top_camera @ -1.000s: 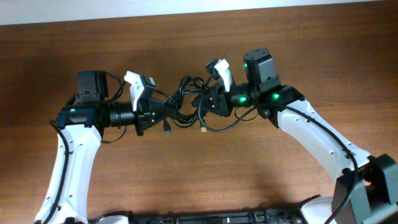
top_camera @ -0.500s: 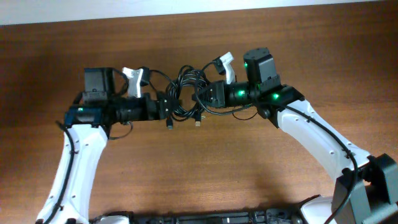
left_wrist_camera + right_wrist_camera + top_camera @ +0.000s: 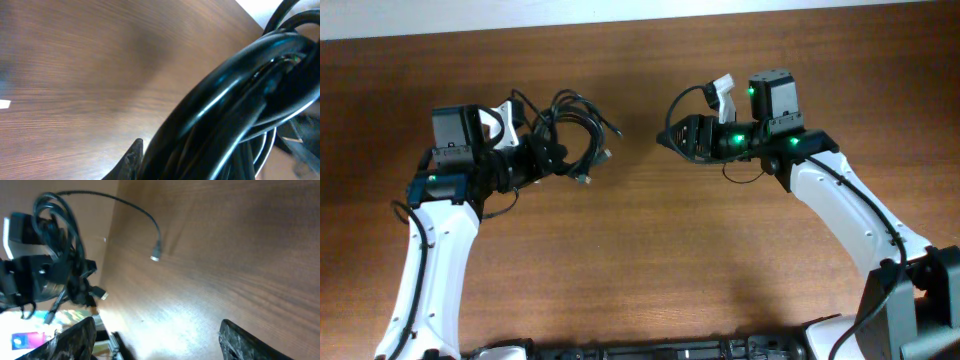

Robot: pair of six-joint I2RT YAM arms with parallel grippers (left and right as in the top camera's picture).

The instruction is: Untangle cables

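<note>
The left pincer pinches the cables, one tangled bundle that seems lifted off the surface on the left side, plugs dangling. The right pincer is spread and empty, well apart. The cords look light, limp and slick. I'd take a loose outer loop near a plug, not the knot.

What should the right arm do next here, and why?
Probably move the open, empty right gripper across to the free plug end and pinch it. The left gripper holds the cables as one bundle, and that end sticks out clear of the loops, so pulling it might free one cord.
</note>
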